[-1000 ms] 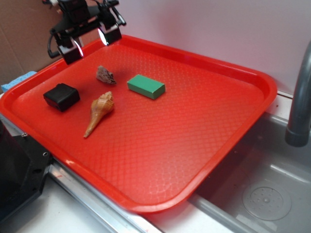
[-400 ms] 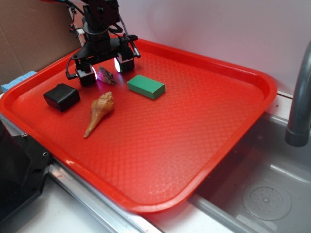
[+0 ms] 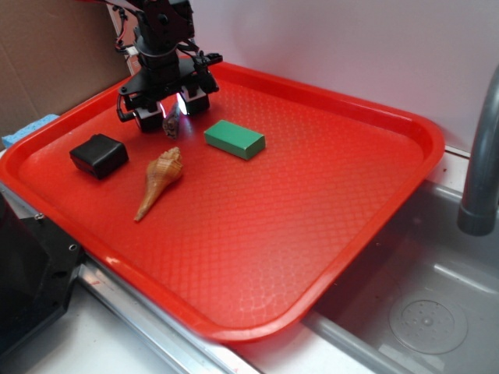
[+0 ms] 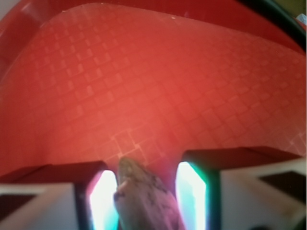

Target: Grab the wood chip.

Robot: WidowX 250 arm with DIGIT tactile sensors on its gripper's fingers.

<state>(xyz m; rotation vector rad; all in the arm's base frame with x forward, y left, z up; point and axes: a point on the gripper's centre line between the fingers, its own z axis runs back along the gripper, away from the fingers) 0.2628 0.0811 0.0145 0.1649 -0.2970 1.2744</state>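
On the tray [image 3: 327, 234], the wood chip [image 3: 170, 125] sits between the pincer [image 3: 167, 117] fingers, block [image 3: 234, 139] right, seashell [image 3: 160, 181] in front, box [image 3: 98, 155] left

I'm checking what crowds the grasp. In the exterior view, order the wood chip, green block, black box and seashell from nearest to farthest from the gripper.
1. Wood chip: between the fingers of the gripper.
2. Green block, on the image right, and black box, lower left: too close to call.
3. Seashell: about as near as those two, toward the tray's front.
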